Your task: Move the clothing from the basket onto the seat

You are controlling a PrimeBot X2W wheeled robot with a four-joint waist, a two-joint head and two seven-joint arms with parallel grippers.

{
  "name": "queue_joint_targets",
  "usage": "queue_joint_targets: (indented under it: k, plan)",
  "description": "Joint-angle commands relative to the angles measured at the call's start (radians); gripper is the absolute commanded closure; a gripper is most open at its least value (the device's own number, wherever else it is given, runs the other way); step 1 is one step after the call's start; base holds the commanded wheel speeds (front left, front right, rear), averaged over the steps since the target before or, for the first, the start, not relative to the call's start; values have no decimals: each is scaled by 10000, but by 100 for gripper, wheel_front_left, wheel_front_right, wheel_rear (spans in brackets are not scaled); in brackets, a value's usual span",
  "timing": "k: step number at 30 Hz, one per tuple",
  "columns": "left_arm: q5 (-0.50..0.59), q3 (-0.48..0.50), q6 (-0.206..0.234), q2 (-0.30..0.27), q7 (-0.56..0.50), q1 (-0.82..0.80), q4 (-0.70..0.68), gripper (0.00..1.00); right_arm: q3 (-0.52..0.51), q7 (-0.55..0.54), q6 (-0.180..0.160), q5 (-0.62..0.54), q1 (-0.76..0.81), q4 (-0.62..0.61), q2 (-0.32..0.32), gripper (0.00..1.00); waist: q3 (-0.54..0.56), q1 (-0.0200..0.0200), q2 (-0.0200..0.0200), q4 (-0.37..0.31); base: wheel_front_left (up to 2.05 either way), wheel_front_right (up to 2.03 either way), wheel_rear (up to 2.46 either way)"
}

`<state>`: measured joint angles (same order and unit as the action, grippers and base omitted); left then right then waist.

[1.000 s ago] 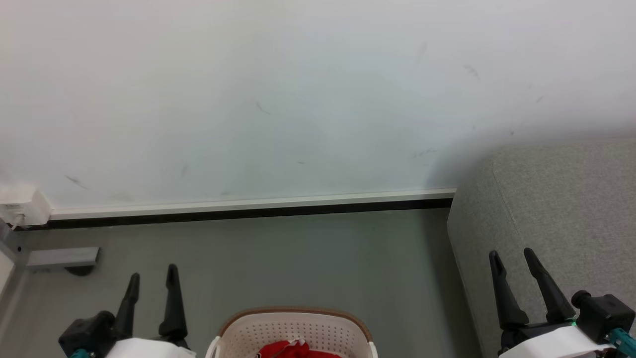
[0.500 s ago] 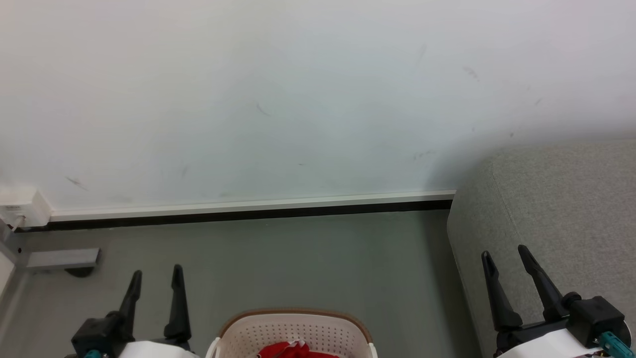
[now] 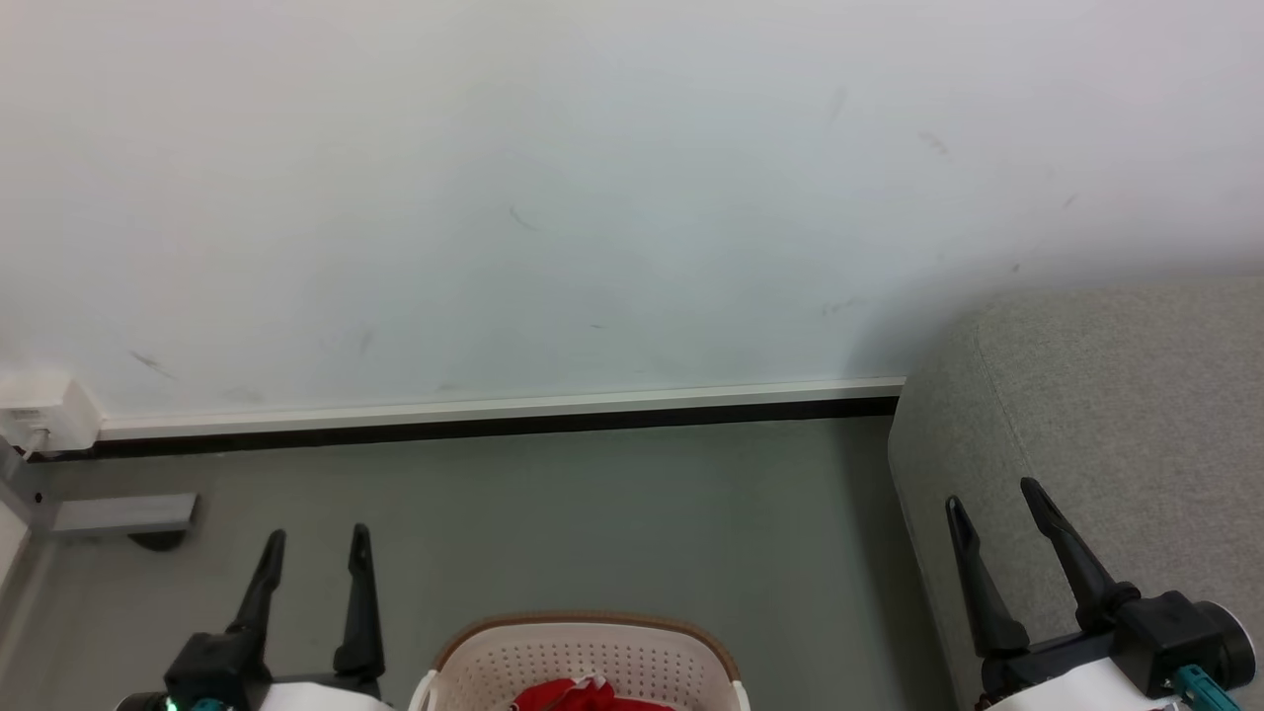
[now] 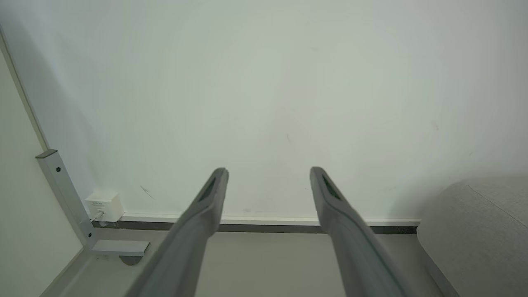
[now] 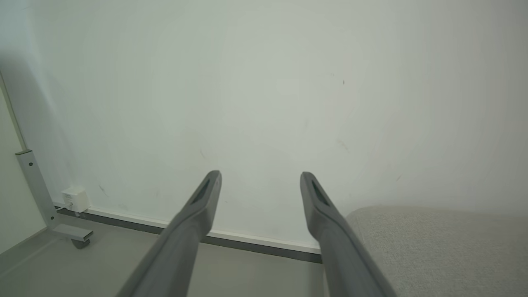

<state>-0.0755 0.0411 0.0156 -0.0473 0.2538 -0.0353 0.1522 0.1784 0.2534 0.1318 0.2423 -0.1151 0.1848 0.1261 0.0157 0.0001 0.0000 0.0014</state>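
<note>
Holds the left end effector (image 3: pixel 318 533) spread wide and empty, fingers pointing toward the wall (image 3: pixel 592 197). Holds the right end effector (image 3: pixel 990 492) just as wide, gripping nothing, over the left edge of the seat (image 3: pixel 1116 395) in the head view. Finds the basket (image 3: pixel 592 654) on the floor (image 3: pixel 612 513) between the two end effectors, nearer the left one, back from both sets of fingertips. Finds the clothing (image 3: pixel 573 697) bunched inside the basket, touched by neither end effector. Puts the bulk of the seat ahead and right of the right end effector, well apart from the left.

Long black fingers (image 3: pixel 260 583), white forearms (image 3: pixel 1086 691).
</note>
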Motion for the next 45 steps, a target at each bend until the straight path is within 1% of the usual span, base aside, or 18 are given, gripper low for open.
queue_joint_targets:
  k: [1, 5, 25, 30, 37, 45]
  plan:
    - [241, 3, 30, -75, 58, 36, -49, 0, -16, 60, -20, -176, -52, -72, 22, 0, 0, -1, 0, 8, 0, 0, 0]
    - [483, 7, 60, -73, 120, 85, -54, 0, 9, 139, -21, -383, -43, -97, 14, 0, -1, -1, 0, 10, 0, 0, 0]
    - [193, 57, -61, -59, 112, 10, 81, 0, -35, 123, -21, -44, -52, -108, -75, 0, -75, -1, 0, -40, 0, 0, 0]
    - [-42, -19, -127, -58, 112, -53, 122, 0, -76, 123, -21, 30, -113, -151, -106, 0, -168, -1, 0, -109, 0, 0, 0]
    - [-343, -179, -290, -58, 112, -233, 275, 0, -132, 123, -21, 72, -201, -216, -103, 0, -382, -1, 0, -255, 0, 0, 0]
    - [-370, -286, -377, -56, 111, -670, 322, 0, -71, 123, -21, 289, -594, -516, -142, 0, -1206, -1, 0, -582, 0, 0, 0]
